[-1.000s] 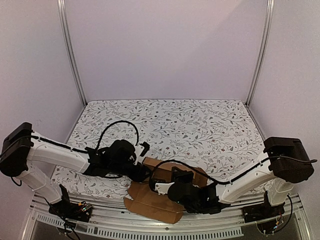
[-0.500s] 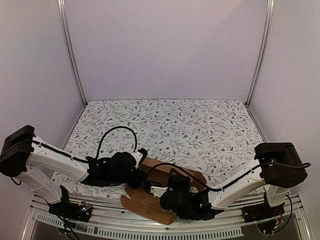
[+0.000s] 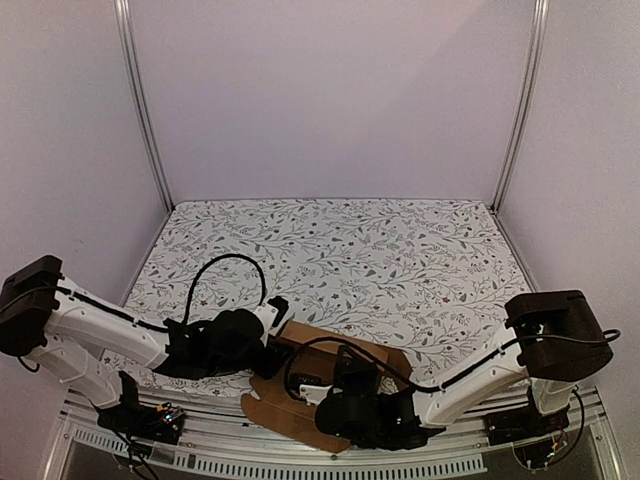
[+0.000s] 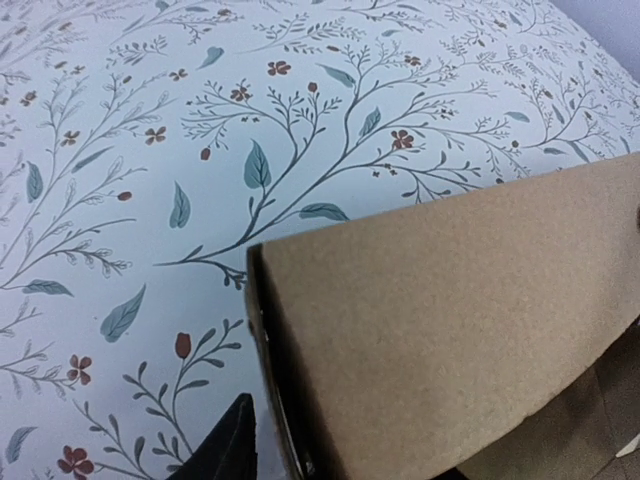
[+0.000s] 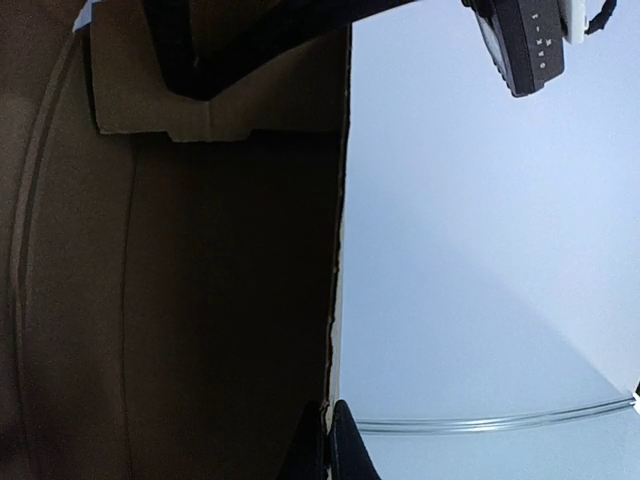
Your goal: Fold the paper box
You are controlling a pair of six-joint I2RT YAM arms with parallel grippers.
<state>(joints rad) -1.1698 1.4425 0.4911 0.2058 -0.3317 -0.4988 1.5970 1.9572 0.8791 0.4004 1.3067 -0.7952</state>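
Note:
The paper box (image 3: 345, 347) is a brown cardboard piece, partly folded, at the table's near edge between both arms, with flat flaps (image 3: 280, 415) spread in front. My left gripper (image 3: 272, 340) is at its left end. In the left wrist view a cardboard wall (image 4: 450, 330) runs in between the fingers; one black fingertip (image 4: 235, 445) shows just left of its edge and the other is hidden. My right gripper (image 5: 327, 428) is shut on the thin edge of a cardboard panel (image 5: 200, 300), low at the front (image 3: 318, 405).
A floral cloth (image 3: 400, 260) covers the table. A metal rail (image 3: 300, 455) runs along the near edge, with upright posts (image 3: 140, 100) and white walls behind. The right wrist view shows a black cable (image 5: 200, 70) and a black arm part (image 5: 525, 45) overhead.
The left jaws have narrowed around the box's left end and that arm has shifted a little. The right arm has moved slightly with the cardboard edge; the front flaps shifted left.

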